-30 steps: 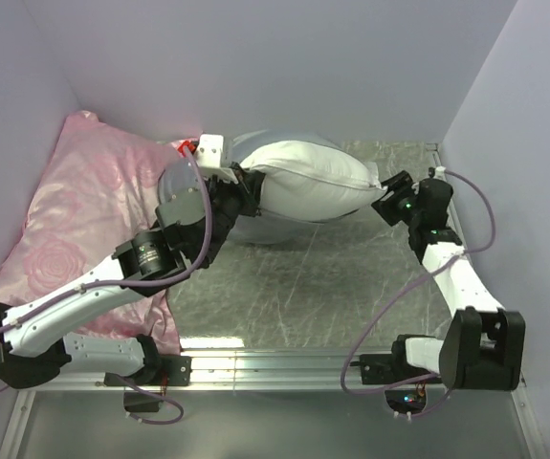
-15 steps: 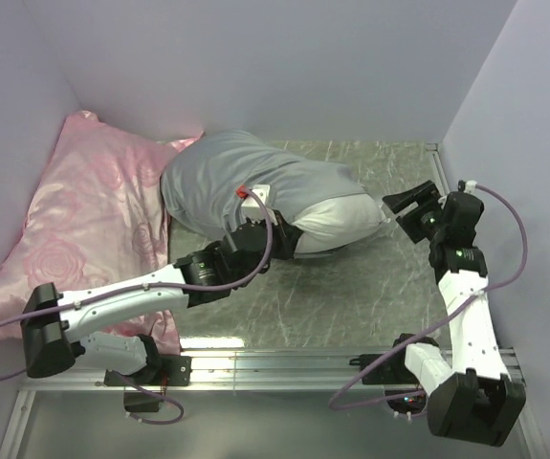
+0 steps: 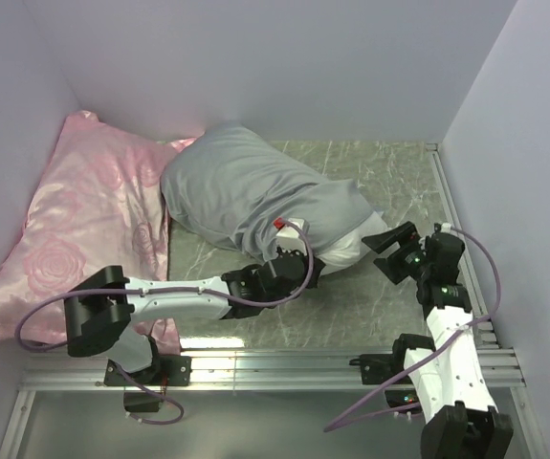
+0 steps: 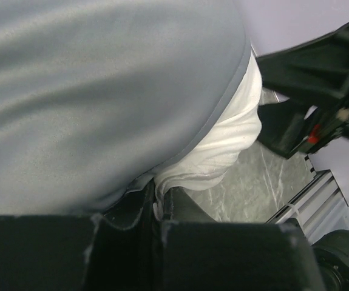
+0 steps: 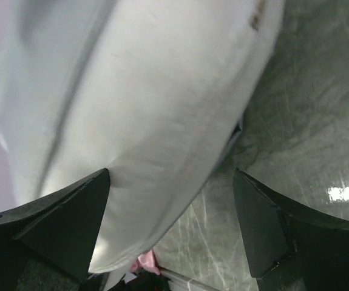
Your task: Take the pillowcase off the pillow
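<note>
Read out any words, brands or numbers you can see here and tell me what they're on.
No text can be read in any view.
The pillowcase, pillow and pink rose-patterned pillow carry no print.
The red tab on the left arm is too small to show any lettering.

place: robot test cell | cues: plain lilac walls (image 3: 284, 67), aluminium rail (image 3: 275, 361), marbled tabletop (image 3: 351, 306)
</note>
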Controlling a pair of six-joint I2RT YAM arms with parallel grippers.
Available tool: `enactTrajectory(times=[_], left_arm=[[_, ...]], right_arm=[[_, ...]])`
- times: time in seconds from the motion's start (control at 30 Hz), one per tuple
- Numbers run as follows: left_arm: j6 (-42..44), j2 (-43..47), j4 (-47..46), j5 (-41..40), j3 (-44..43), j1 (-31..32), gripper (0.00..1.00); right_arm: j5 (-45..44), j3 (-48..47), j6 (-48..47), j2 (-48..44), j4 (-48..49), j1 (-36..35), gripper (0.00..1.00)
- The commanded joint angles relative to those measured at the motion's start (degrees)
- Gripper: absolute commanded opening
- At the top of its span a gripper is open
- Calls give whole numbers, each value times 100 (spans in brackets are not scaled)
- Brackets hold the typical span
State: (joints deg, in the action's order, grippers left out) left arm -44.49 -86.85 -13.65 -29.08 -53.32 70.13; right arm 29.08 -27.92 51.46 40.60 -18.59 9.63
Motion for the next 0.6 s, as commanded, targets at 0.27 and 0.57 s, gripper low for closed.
enactTrajectory(times=[0.27, 0.57], left_arm=[[-130, -350, -341, -133, -196, 141, 0], [-60, -473, -226, -89, -363, 194, 0]], right_arm=[[590, 1332, 1401, -350, 2209, -75, 90], [378, 1843, 1999, -1204, 2780, -75, 94]])
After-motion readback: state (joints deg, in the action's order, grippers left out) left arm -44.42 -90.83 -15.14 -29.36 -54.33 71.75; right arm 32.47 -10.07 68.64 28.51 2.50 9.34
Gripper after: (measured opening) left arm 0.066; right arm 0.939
